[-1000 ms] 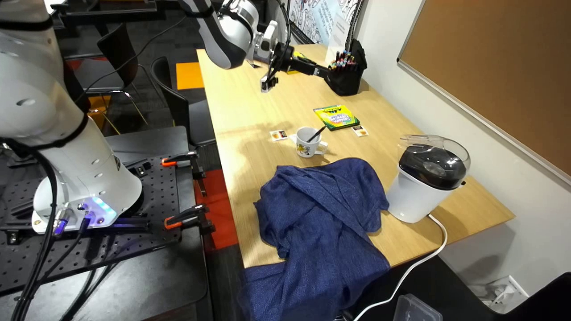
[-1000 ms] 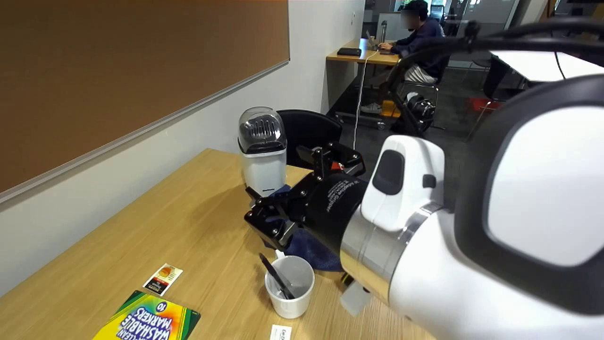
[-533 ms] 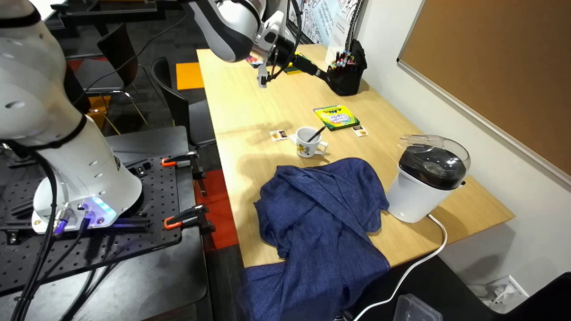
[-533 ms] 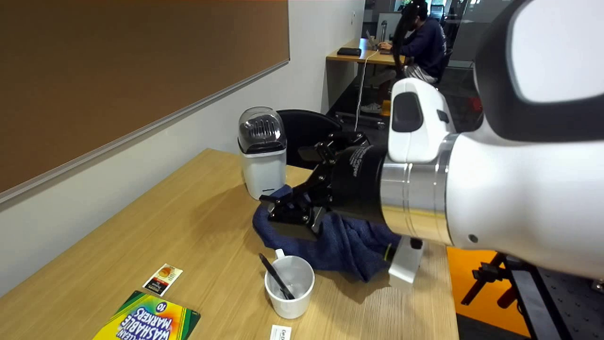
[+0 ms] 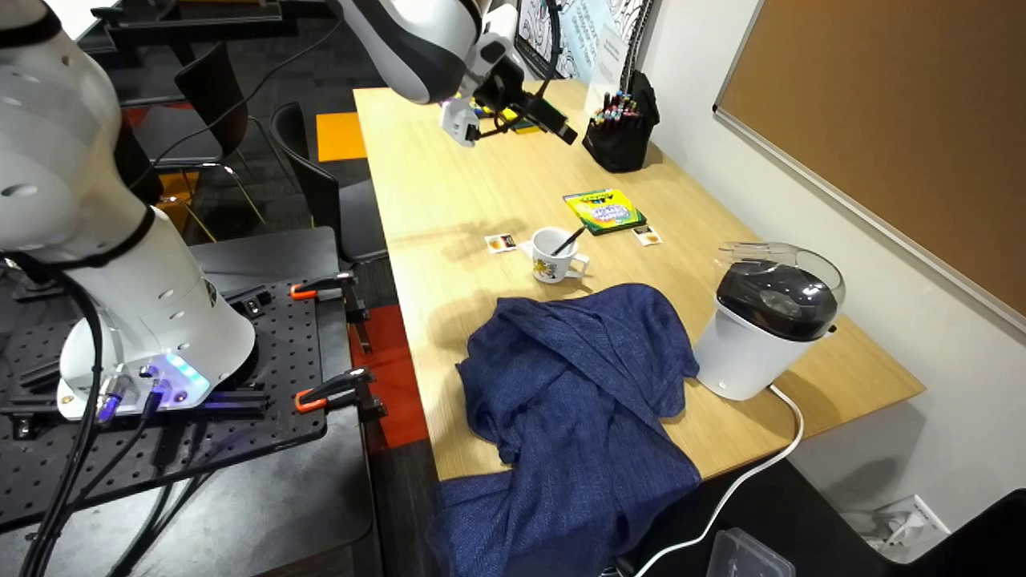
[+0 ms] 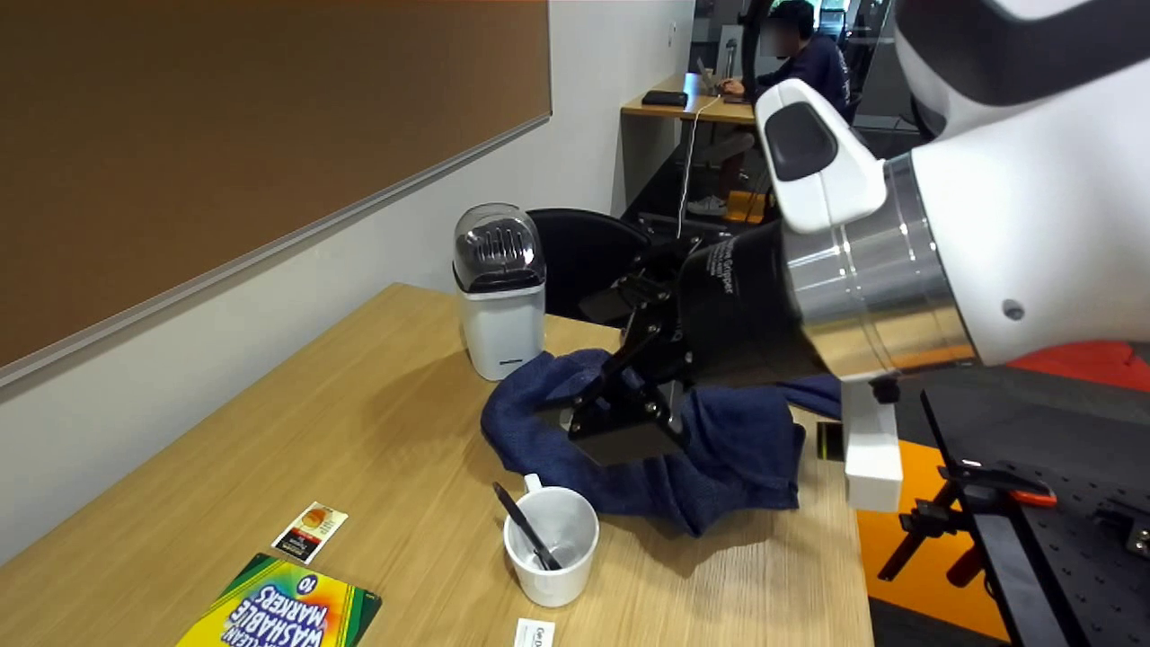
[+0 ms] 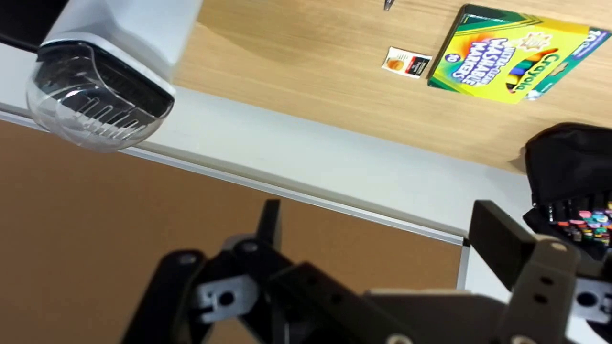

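White mug (image 5: 551,266), black pen (image 6: 526,527), one each

A mug (image 6: 561,584) with a pen (image 6: 526,526) inside stands beside cloth (image 5: 577,393) overhanging the table (image 5: 433,192)'s end edge, popcorn maker (image 5: 745,344) near the wall-side corner.

Over my feeds I count one mug (image 5: 551,266) with one black pen (image 6: 523,521) inside, one blue cloth (image 5: 577,377), one white appliance (image 5: 745,353), two small picture cards (image 5: 500,243), two orange-tipped clamps (image 5: 341,388), one box legibly marked Crayola (image 7: 507,52), and one black pouch (image 5: 621,154), its markers (image 7: 585,220) too bunched to tally.
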